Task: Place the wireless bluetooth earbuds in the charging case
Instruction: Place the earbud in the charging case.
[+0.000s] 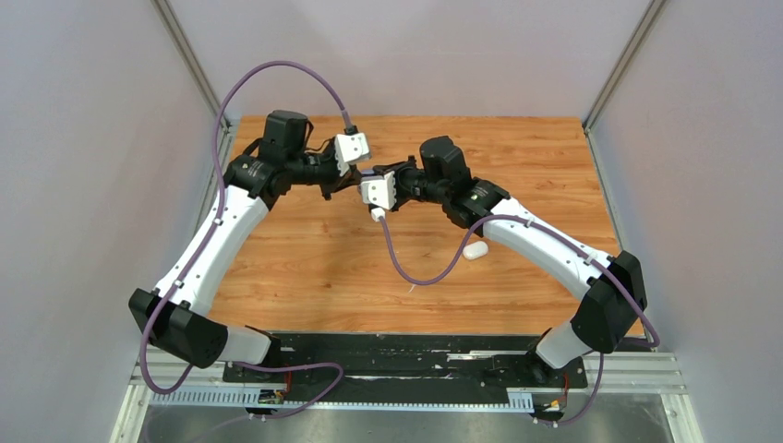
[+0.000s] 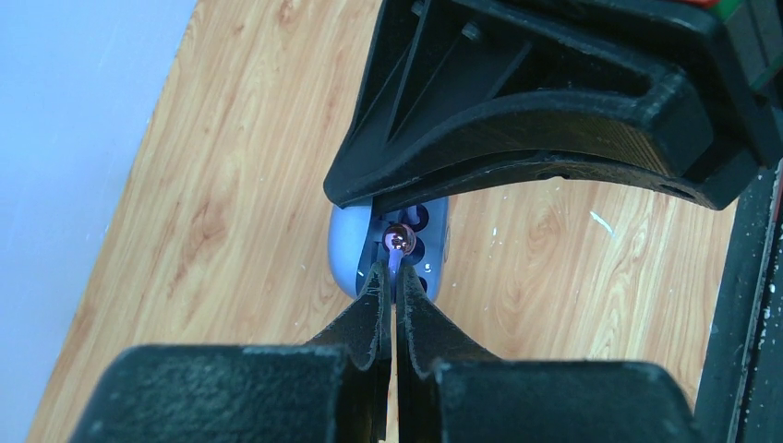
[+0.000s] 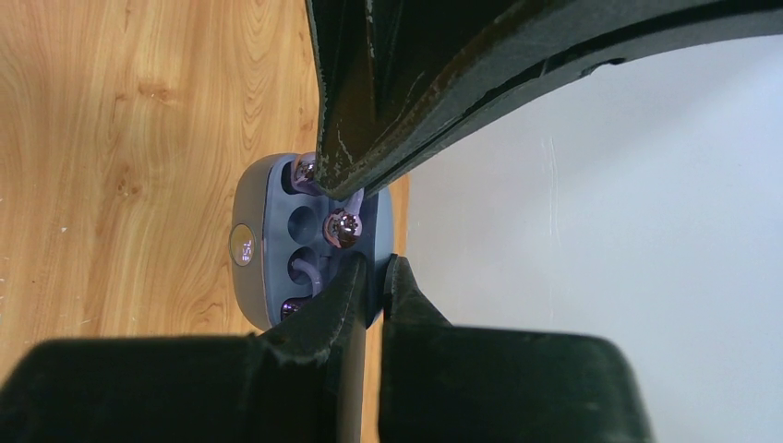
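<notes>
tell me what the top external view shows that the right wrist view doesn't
Only top external: the whole left arm and right arm, and a white case lying by itself. Only right wrist: the open purple case with its sockets and purple earbuds, the right jaws shut on its edge. Both: the wooden table, and the two arms' jaws meeting.

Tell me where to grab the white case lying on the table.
Pinch the white case across its short width, coming straight down. It lies flat on the table, a smooth oval with its long axis roughly left to right, so the long sides likely give the fingers the narrowest seat. The right arm passes close beside it.
</notes>
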Motion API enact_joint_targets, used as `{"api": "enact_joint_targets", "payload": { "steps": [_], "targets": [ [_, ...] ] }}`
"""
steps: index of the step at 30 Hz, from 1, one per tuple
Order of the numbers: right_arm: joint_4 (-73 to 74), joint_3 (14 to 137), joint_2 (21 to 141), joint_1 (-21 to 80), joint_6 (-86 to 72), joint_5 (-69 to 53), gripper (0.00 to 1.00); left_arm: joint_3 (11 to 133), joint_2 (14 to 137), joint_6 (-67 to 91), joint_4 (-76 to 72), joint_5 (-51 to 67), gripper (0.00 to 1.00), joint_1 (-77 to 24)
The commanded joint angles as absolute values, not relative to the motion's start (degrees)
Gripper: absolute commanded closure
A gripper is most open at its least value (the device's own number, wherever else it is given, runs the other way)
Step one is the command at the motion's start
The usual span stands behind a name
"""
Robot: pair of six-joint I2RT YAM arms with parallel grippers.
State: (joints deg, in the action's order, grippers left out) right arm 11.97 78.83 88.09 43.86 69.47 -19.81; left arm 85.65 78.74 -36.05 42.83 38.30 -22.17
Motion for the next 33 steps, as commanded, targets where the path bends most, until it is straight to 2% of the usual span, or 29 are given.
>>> {"api": "enact_joint_targets", "payload": {
  "steps": [1,13,18,27,29,31,33],
  "targets": [
    [10.7,81.7,88.2,44.2,68.7,-20.2,1.0,86.8,77.3,-38.9,45.8,37.2,1.0,-22.5],
    [10.7,82.1,88.0,44.2,68.7,-20.7,1.0,90.9,80.8,-41.1,50.6,35.0,0.99,-24.4],
    [10.7,82.5,88.4,44.2,68.6,-20.8,1.0,91.7,81.1,-41.4,51.4,34.0,0.77,-24.5],
    [10.7,82.6,88.6,44.2,68.6,-21.1,1.0,91.8,81.1,-38.6,49.5,33.9,0.66,-24.5],
    [10.7,82.5,88.7,44.2,68.4,-21.1,1.0,92.0,80.8,-37.2,48.5,34.3,0.58,-24.5],
    [10.7,82.5,88.8,44.2,68.0,-21.0,1.0,92.0,80.1,-35.8,46.8,34.6,0.41,-24.5],
    [10.7,82.3,88.7,44.1,68.0,-20.9,1.0,92.1,79.1,-33.7,45.0,33.7,0.3,-24.5]
  ]
}}
